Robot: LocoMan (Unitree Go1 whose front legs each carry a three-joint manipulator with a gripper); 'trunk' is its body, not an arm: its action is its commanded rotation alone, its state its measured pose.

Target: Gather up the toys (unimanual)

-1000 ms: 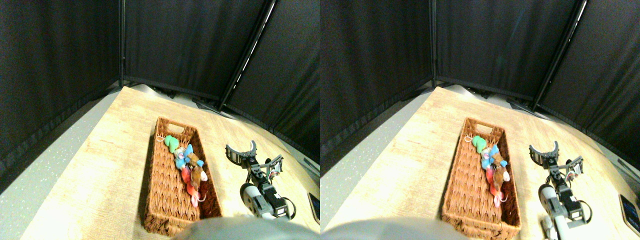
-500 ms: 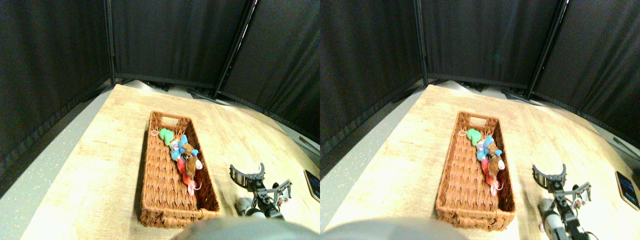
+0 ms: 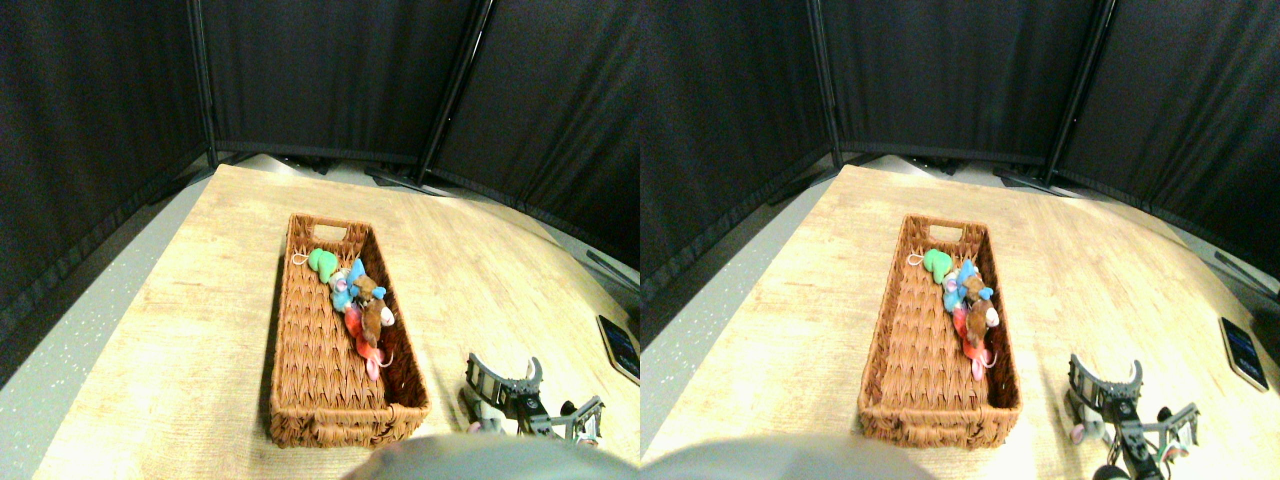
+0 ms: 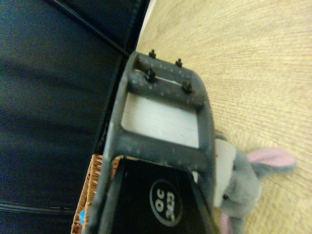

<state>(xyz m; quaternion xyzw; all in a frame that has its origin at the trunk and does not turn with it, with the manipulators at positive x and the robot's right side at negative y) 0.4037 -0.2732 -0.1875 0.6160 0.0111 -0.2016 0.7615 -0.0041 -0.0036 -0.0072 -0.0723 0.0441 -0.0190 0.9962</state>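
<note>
Since a second ago the whole view has swung, so the basket [image 3: 340, 330] only appears to drift left; that is the camera, not the basket. What has really changed is the hand [image 3: 535, 400], which has come down from beside the basket's near half to low over the counter [image 3: 200, 300] near its front corner.

It now hangs spread wide, one curved jaw raised and the other out to the side, holding nothing. A grey mouse [image 4: 239, 183] with pink ears lies on the counter right by the jaw in the wrist view; whether they touch I cannot tell. In the wide view only a pale scrap of it shows under the hand. The other toys, a green one [image 3: 322, 263], a blue one [image 3: 345, 290], a brown one [image 3: 372, 310] and a red one [image 3: 360, 340], lie in a row inside the basket, against its right wall.

The main risk, as I judge it, is a poor grasp: the mouse sits to one side of the jaw, so closing from here could pinch only an ear or push the soft body away across the smooth wood. A loose hold could also let it drop short of the basket rim.
</note>
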